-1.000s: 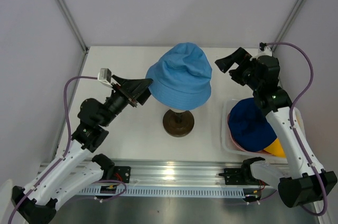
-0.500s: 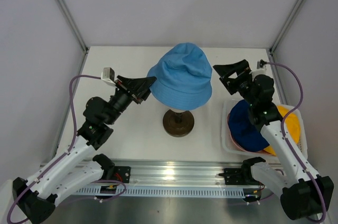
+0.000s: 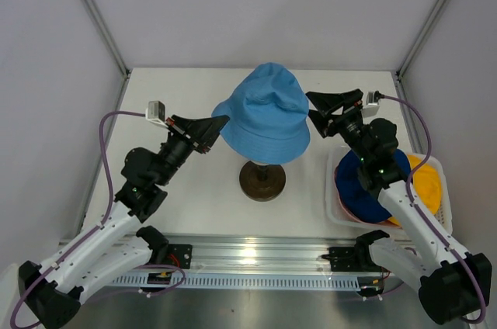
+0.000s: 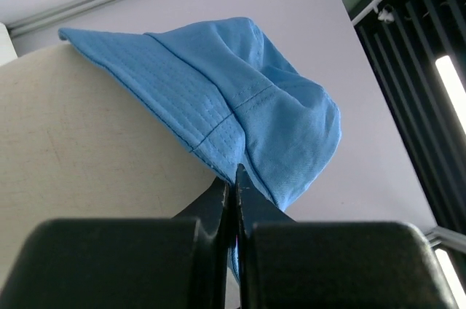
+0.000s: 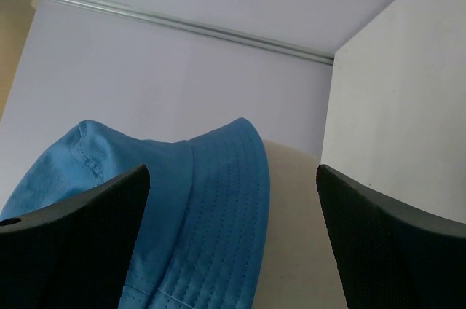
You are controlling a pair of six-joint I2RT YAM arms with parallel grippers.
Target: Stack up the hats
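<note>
One hat (image 3: 264, 116), light blue, up on the head (image 4: 87, 149); navy (image 3: 363, 189) and yellow (image 3: 429, 181) down in the basket (image 3: 331, 189). Pinched at its left brim by the closed left gripper (image 3: 220, 121) — right gripper (image 3: 312, 114) spread wide beside the other brim, gripping nothing. Could topple the head if tugged from one side only.

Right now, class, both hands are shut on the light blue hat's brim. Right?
Not quite: only the left hand is shut on the brim of the light blue hat; the right wrist view shows the right hand open.
</note>
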